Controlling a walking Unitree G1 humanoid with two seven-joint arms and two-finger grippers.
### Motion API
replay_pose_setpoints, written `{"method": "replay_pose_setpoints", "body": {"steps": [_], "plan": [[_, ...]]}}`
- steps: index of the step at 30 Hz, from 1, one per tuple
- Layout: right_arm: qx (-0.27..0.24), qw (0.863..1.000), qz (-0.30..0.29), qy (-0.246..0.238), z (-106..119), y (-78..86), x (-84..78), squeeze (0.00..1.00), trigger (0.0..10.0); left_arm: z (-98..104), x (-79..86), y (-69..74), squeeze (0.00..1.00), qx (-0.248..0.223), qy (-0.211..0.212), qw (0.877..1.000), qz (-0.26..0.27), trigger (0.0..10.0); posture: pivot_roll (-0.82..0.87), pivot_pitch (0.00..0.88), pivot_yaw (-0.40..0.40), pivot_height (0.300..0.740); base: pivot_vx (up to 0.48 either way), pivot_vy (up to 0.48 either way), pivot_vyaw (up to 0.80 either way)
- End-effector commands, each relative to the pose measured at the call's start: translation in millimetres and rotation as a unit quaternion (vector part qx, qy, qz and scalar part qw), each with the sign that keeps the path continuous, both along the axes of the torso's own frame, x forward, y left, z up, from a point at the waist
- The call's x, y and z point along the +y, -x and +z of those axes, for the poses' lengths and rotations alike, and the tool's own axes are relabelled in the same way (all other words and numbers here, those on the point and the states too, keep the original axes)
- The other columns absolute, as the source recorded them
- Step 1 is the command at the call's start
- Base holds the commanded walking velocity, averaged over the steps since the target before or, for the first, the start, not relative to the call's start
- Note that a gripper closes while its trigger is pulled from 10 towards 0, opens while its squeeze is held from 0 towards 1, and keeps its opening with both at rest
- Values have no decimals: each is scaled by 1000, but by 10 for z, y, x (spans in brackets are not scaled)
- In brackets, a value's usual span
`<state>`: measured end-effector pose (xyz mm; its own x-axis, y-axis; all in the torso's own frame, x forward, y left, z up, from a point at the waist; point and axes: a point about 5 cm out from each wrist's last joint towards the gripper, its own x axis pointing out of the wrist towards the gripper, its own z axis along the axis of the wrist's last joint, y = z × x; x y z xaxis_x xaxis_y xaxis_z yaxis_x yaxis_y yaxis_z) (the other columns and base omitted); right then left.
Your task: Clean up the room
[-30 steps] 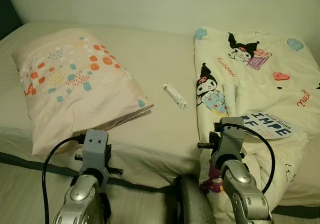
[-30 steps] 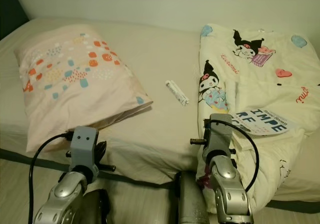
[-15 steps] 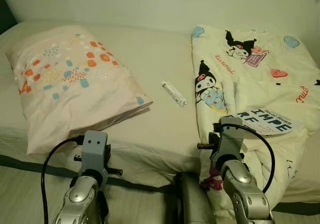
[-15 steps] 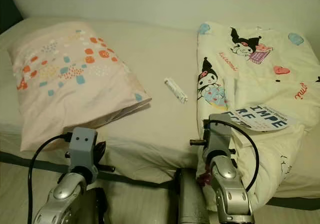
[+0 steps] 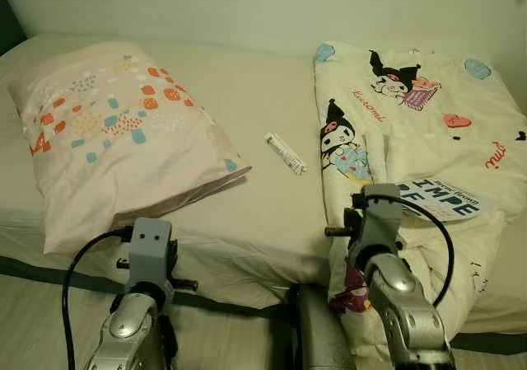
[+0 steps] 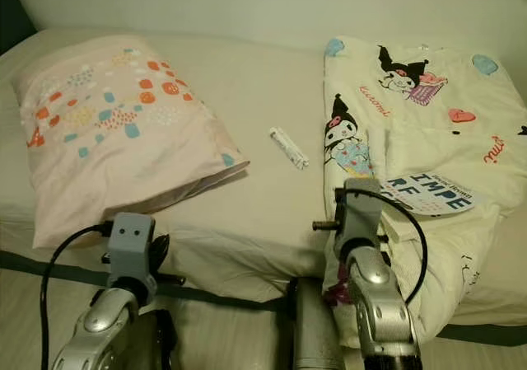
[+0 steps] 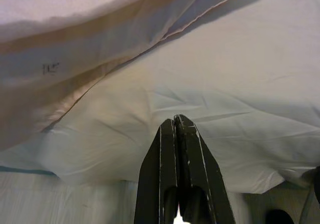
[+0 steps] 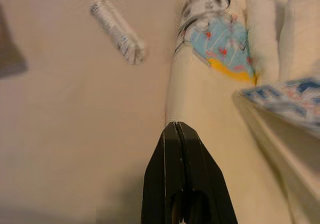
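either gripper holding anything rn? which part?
Nothing held. Left gripper and right gripper are both shut empty, short of the bed.

One pillow (image 5: 115, 131), one tube (image 5: 286, 153), one blanket (image 5: 412, 139), one book (image 5: 440, 199).

1. The two head cameras are looking forward and down over both arms at the bed (image 5: 272, 205), sharing the pillow (image 5: 115, 131), tube (image 5: 286, 153) and quilt (image 5: 412, 131).
2. The left wrist camera is looking along its hand (image 7: 176, 121), close to the pillow's edge.
3. The right wrist camera is facing the tube and quilt, close above the sheet.
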<state>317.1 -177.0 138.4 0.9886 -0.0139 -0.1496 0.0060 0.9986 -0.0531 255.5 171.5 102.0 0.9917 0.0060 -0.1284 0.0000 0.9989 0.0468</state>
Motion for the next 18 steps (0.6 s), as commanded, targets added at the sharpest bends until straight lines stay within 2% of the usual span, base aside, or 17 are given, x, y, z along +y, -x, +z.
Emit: {"method": "replay_pose_setpoints", "body": {"steps": [1, 2, 3, 4, 5, 7, 12, 13, 15, 18], "plan": [[-6, 1000, -10, 21, 48, -193, -149, 875, 10000, 71, 64, 23, 0, -15, 2, 1000, -1, 10000, -73, 254, -70, 546, 0, 0, 0], [-6, 1000, -10, 21, 48, -193, -149, 875, 10000, 71, 64, 23, 0, -15, 2, 1000, -1, 10000, -73, 254, -70, 546, 0, 0, 0], [-9, 999, -12, 36, 111, -322, -219, 1000, 10000, 121, 84, 22, 0, -23, 1, 1000, -4, 10000, -70, 259, -70, 546, 0, 0, 0], [-9, 999, -12, 36, 111, -322, -219, 1000, 10000, 121, 84, 22, 0, -23, 1, 1000, -4, 10000, -70, 259, -70, 546, 0, 0, 0], [-7, 998, -13, 58, 155, -441, -291, 1000, 10000, 186, 81, 24, 0, -32, -4, 999, -17, 10000, -40, 289, -74, 546, 0, 0, 0], [-2, 997, -15, 77, 192, -552, -373, 1000, 10000, 267, 84, 41, 0, -42, -14, 998, -37, 10000, -11, 316, -63, 546, 0, 0, 0], [2, 996, -27, 79, 202, -620, -434, 1000, 10000, 330, 141, 71, 0, -45, -24, 998, -42, 10000, 11, 335, -43, 546, 0, 0, 0], [3, 996, -41, 77, 211, -677, -487, 1000, 10000, 422, 221, 121, 0, -48, -39, 997, -42, 10000, 65, 364, -18, 546, 0, 0, 0], [3, 996, -41, 77, 211, -677, -487, 1000, 10000, 422, 221, 121, 0, -48, -39, 997, -42, 10000, 65, 364, -18, 546, 0, 0, 0], [5, 997, -45, 68, 217, -715, -508, 1000, 10000, 533, 274, 168, 0, -55, -55, 996, -47, 10000, 116, 390, 1, 546, 0, 0, 0]]}}
